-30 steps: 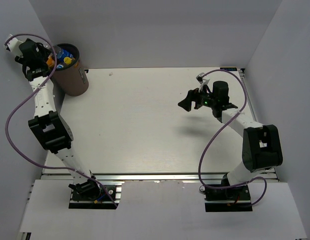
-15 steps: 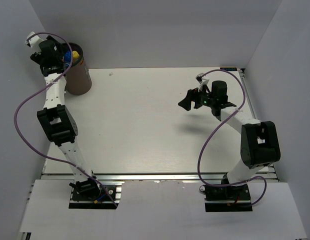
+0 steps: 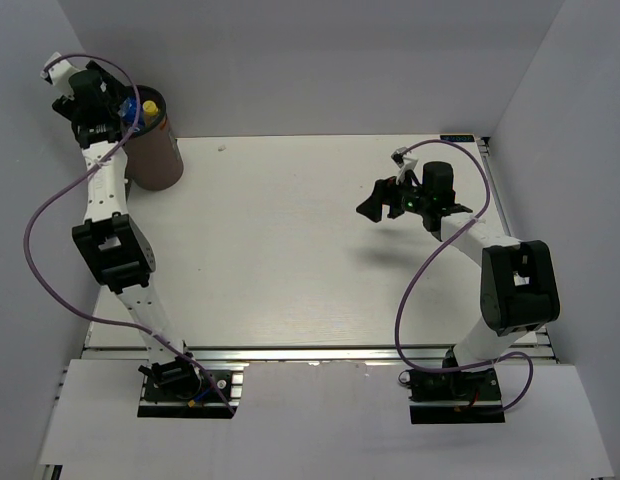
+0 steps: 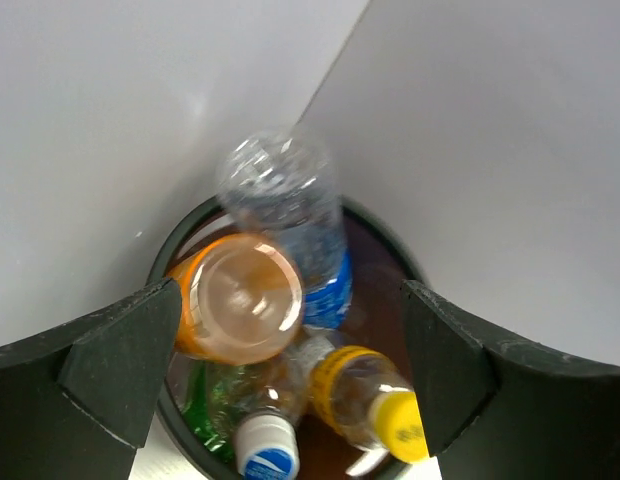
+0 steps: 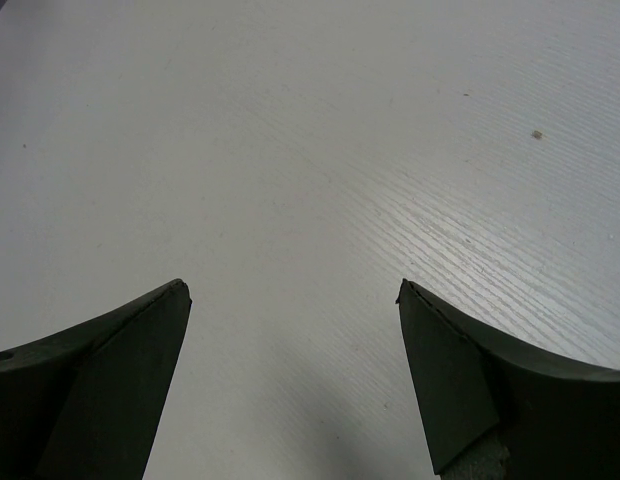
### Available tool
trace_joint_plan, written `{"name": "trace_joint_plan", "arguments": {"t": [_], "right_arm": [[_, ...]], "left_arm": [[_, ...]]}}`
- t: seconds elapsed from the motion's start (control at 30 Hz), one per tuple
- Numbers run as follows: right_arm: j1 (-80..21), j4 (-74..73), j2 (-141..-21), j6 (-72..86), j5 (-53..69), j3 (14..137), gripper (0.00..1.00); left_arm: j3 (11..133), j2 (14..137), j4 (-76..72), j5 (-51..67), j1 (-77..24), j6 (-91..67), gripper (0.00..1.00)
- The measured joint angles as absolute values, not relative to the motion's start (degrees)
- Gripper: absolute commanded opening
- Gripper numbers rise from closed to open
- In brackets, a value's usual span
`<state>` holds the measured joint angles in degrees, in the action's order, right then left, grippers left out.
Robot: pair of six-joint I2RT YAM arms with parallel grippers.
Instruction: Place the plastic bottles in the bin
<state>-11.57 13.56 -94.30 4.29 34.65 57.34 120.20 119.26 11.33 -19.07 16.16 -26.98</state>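
The bin (image 3: 156, 158) stands at the far left corner of the counter (image 3: 290, 260), hard against the grey side wall. The left gripper (image 3: 118, 117) hangs directly above the bin's mouth, on its left side. From the left wrist view the left gripper (image 4: 290, 290) has its jaws spread wide, about as wide as the bin (image 4: 382, 262) itself, and nothing is held between them.

Inside the bin lie several bottles:
- An orange bottle (image 4: 240, 300) stands with its base turned up toward the camera, on the left side of the bin.
- A clear blue-labelled bottle (image 4: 290, 215) leans against the bin's far wall, just behind the orange one, and pokes above the rim.
- A clear yellow-capped bottle (image 4: 362, 392) lies tilted near the bin's near right side; its cap also shows from above (image 3: 148, 107).
- A green bottle (image 4: 212, 408) sits low, beneath the orange one.
- A bottle with a white and blue cap (image 4: 266, 447) lies at the bin's near edge, beside the green one.

The right gripper (image 3: 373, 205) hovers well apart from the bin, over the right half of the counter. In its own view the right gripper (image 5: 290, 285) has jaws wide apart, with nothing between them but bare white counter (image 5: 320, 150).
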Motion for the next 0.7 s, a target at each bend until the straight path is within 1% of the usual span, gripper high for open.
{"name": "trace_joint_plan", "arguments": {"t": [0.13, 0.27, 0.37, 0.43, 0.5, 0.57, 0.63, 0.7], "right_arm": [[-11.6, 13.5, -94.3, 4.8, 34.6, 57.3, 0.89], [-11.6, 13.3, -93.4, 6.4, 34.4, 57.3, 0.89], [-11.6, 13.3, -91.2, 9.0, 33.4, 57.2, 0.89], [-11.6, 13.9, -88.8, 11.3, 31.6, 56.6, 0.89], [-11.6, 15.0, -85.8, 13.9, 29.4, 54.5, 0.89], [-11.6, 16.1, -83.4, 16.4, 27.3, 51.9, 0.89], [-11.5, 17.7, -81.8, 18.7, 25.5, 48.2, 0.89], [-11.4, 19.1, -81.4, 20.9, 24.6, 44.6, 0.89]], "left_arm": [[122.9, 116.9, 14.2, -16.6, 16.2, -26.5, 0.98], [122.5, 109.9, 17.0, -12.9, 16.2, -26.7, 0.98], [114.3, 99.1, 16.5, -9.7, 16.1, -28.6, 0.98], [101.6, 88.3, 13.2, -7.3, 15.8, -30.9, 0.98], [85.3, 76.4, 6.6, -6.2, 14.2, -32.8, 0.98], [68.2, 65.8, -0.6, -5.1, 10.1, -34.0, 0.98], [54.6, 58.8, -4.9, -3.5, 5.2, -34.9, 0.98], [44.1, 56.4, -7.0, -1.9, 2.1, -35.7, 0.98]]}}
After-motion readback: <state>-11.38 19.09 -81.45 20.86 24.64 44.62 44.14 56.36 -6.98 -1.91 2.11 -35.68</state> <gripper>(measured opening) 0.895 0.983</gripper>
